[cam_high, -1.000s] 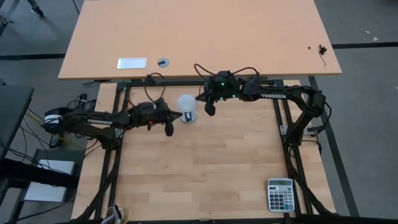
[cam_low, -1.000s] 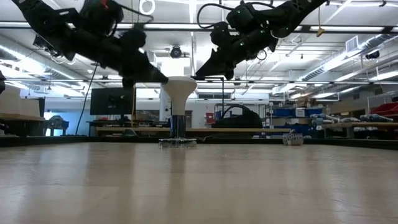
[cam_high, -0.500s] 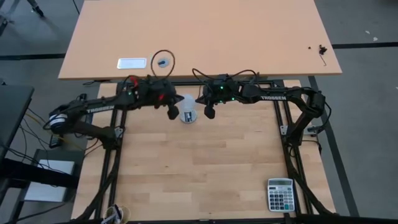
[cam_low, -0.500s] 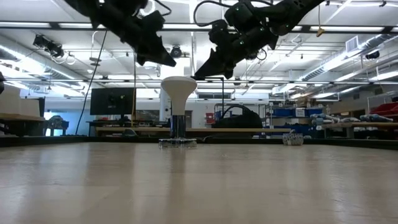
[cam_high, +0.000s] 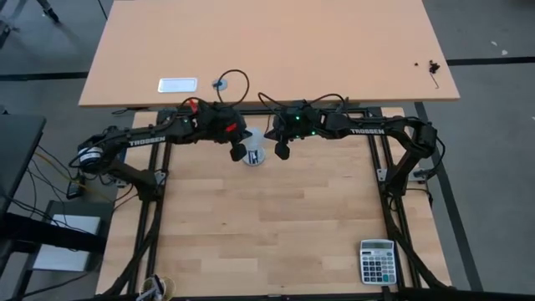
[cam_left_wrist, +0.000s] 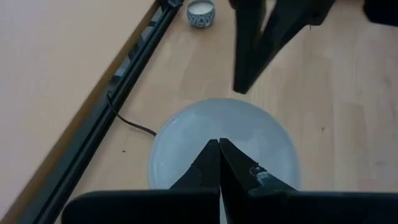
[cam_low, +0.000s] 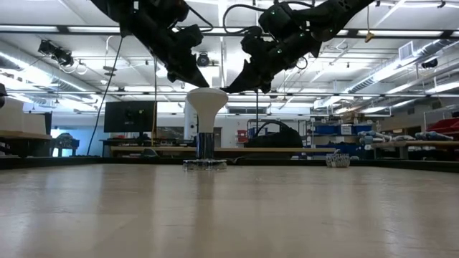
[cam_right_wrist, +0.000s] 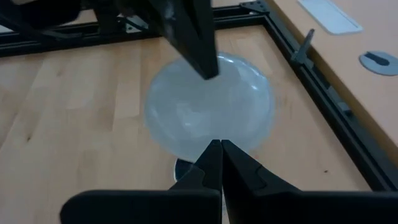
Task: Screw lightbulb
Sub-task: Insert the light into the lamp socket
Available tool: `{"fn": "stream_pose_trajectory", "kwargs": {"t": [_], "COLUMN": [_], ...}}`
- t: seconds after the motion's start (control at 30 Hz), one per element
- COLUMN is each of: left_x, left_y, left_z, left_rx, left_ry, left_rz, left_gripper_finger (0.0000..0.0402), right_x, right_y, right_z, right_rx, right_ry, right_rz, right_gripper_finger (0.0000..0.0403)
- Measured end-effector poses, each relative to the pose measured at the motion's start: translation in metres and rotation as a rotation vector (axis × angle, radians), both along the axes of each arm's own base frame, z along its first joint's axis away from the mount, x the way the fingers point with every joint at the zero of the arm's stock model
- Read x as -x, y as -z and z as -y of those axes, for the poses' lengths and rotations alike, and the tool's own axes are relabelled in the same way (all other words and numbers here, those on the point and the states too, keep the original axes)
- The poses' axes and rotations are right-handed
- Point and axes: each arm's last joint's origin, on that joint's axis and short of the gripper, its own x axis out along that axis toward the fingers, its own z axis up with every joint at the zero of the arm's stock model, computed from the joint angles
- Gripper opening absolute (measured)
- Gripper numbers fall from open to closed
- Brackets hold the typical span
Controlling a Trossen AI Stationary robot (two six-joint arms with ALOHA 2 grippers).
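Here, two dark arms meet over one lightbulb (cam_high: 253, 151) near the table's far edge. The left gripper (cam_high: 237, 152), fingers pressed together and holding nothing, hangs just left of the white rounded head. The bulb stands upright, neck down. The right gripper (cam_high: 282, 151), likewise closed and empty, hovers just right of it. One calculator (cam_high: 376, 261) lies at the near right corner.

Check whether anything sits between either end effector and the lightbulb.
Nothing visible does. The lightbulb stands upright in its base, with the shut left end effector and shut right end effector poised just above its head on opposite sides, only open air between.
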Motion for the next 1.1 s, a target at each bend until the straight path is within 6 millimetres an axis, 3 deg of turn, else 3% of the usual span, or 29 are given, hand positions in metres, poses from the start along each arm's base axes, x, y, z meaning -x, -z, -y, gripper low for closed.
{"fn": "stream_pose_trajectory", "kwargs": {"t": [0.47, 0.7, 0.93, 1.1], "left_x": [0.002, 0.001, 0.002, 0.002], "left_y": [0.003, 0.003, 0.003, 0.004], "left_z": [0.000, -0.001, 0.000, 0.000], "left_rx": [0.000, -0.007, -0.005, -0.006], "left_ry": [-0.013, -0.021, -0.021, -0.020], "left_rz": [-0.029, -0.029, -0.034, -0.035], "left_gripper_finger": [0.0000, 0.0000, 0.0000, 0.0000], "right_x": [-0.006, -0.011, -0.004, -0.003], "right_y": [0.006, 0.005, -0.001, 0.004], "right_z": [0.000, -0.015, 0.001, 0.009], "right_rx": [-0.035, -0.069, 0.030, 0.006], "right_ry": [-0.064, -0.193, 0.004, 0.016], "right_rz": [0.031, 0.054, 0.044, 0.033], "right_gripper_finger": [0.0009, 0.0009, 0.0009, 0.0009]}}
